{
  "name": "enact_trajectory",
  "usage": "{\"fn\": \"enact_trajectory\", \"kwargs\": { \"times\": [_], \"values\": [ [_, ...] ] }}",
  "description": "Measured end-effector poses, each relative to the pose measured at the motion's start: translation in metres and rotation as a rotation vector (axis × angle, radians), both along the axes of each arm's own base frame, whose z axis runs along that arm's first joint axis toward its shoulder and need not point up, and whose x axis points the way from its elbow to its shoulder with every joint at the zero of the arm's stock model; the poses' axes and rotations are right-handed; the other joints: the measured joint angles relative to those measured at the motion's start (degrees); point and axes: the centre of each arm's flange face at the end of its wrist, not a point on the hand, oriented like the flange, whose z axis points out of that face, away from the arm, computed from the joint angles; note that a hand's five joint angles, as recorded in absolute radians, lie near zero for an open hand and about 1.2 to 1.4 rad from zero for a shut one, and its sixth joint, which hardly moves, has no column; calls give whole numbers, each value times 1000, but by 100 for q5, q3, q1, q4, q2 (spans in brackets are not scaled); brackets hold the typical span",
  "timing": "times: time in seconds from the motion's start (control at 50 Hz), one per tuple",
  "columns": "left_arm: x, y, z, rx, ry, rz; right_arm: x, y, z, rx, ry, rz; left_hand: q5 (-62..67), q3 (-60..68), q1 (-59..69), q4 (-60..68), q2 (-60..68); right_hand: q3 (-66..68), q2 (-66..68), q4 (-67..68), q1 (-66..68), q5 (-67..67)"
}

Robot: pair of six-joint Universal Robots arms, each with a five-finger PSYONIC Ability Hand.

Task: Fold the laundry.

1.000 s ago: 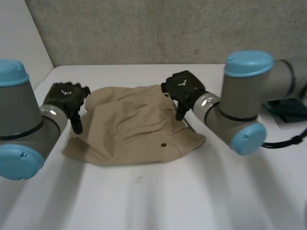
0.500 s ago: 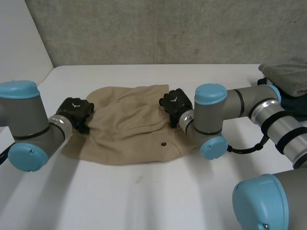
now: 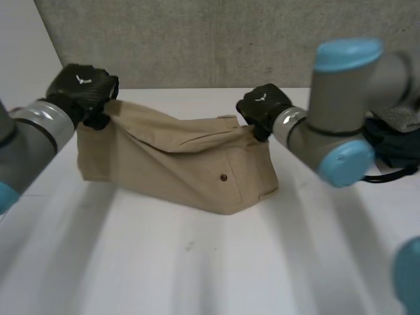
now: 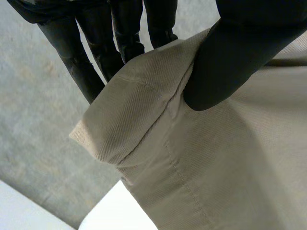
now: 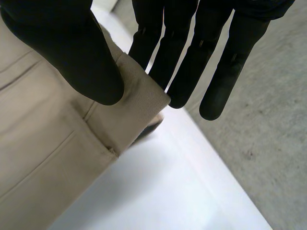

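Change since earlier: the left hand has been raised higher since half a second ago, and the tan garment [image 3: 177, 164], then lying flat, is now lifted by its upper edge and hung between the two hands.
Head view, garment: it is held up over the white table [image 3: 197, 262], spread between the two hands, with its upper edge sagging in the middle. Whether its lower edge touches the table cannot be told. A small dark button [image 3: 224, 177] is seen on its front.
Head view, left hand: the left hand [image 3: 82, 88] is clamped on the garment's upper corner at the left end.
Head view, right hand: the right hand [image 3: 262, 108] is clamped on the upper corner at the opposite end, somewhat lower than the left.
Head view, surroundings: a dark item [image 3: 397, 146] is seen beyond the right arm, well apart from the garment.
Left wrist view: a folded corner of the garment [image 4: 216, 158] is pinched between the thumb [image 4: 240, 57] and the fingers [image 4: 96, 48] of the left hand, with the cloth hanging away below the palm.
Right wrist view: a hemmed corner of the garment [image 5: 48, 143] is pinched between the thumb [image 5: 72, 52] and the straight fingers [image 5: 192, 57] of the right hand, and the table [image 5: 158, 191] is seen beneath the fingertips.
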Motion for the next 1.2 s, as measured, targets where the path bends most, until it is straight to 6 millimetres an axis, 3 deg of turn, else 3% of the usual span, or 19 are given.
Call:
{"fn": "enact_trajectory", "kwargs": {
  "times": [0.08,0.2,0.3,0.4,0.56,0.58,0.64,0.74,0.76,0.78,0.84,0.88,0.9,0.92,0.94,1.0,1.06,1.12,1.2],
  "values": [
    [1,27,15,41,-33,-50,-29,35,20,53,185,33,0,1,0,0,0,1,0,0,0,47],
    [5,74,2,270,-174,-157,-68,89,26,144,393,110,0,13,0,1,12,27,0,1,0,61],
    [6,103,-21,485,-290,-263,-79,117,13,212,435,188,0,14,0,2,12,27,0,1,0,60],
    [2,101,-41,581,-360,-317,-81,123,-8,287,448,230,0,14,0,2,12,27,0,1,0,60],
    [-9,69,-46,512,-374,-305,-75,106,-25,305,466,214,0,14,0,2,12,27,0,1,0,76],
    [-18,46,-35,403,-354,-288,-65,86,-21,244,445,172,0,15,0,2,12,30,0,3,0,127],
    [-27,26,-16,272,-321,-270,-54,65,-7,154,386,112,0,18,0,3,12,37,0,7,0,127],
    [-45,-20,65,-165,-157,-193,-30,16,51,-104,124,-52,0,22,0,8,16,39,0,14,0,128],
    [-45,-20,65,-165,-157,-193,-30,16,51,-104,124,-52,0,22,0,8,16,39,0,14,0,128],
    [-48,-29,101,-330,-66,-159,-23,0,82,-223,-21,-109,0,22,0,11,16,39,0,17,0,128],
    [-48,-36,157,-575,116,-117,-20,-17,142,-450,-296,-175,0,22,0,21,16,39,0,23,0,128],
    [-47,-35,179,-665,205,-111,-20,-19,169,-558,-420,-187,0,22,0,22,16,39,0,23,0,128],
    [-47,-35,179,-665,205,-111,-20,-19,169,-558,-420,-187,0,22,0,22,16,39,0,23,0,128],
    [-46,-31,201,-753,321,-121,-24,-18,203,-706,-569,-193,0,22,0,22,16,39,0,23,0,128],
    [-46,-30,206,-770,354,-127,-25,-17,212,-750,-607,-192,0,22,0,23,16,39,0,23,0,128],
    [-46,-29,211,-781,408,-141,-28,-14,227,-834,-668,-188,0,22,0,23,16,39,0,23,0,128],
    [-47,-33,203,-749,420,-143,-28,-12,228,-871,-685,-182,0,22,0,23,16,39,0,23,0,128],
    [-49,-46,171,-638,406,-127,-27,-13,215,-881,-669,-172,0,22,0,23,16,39,0,24,0,128],
    [-51,-59,121,-488,361,-108,-25,-20,182,-808,-602,-170,0,22,0,24,16,39,0,24,0,128]
  ]
}}
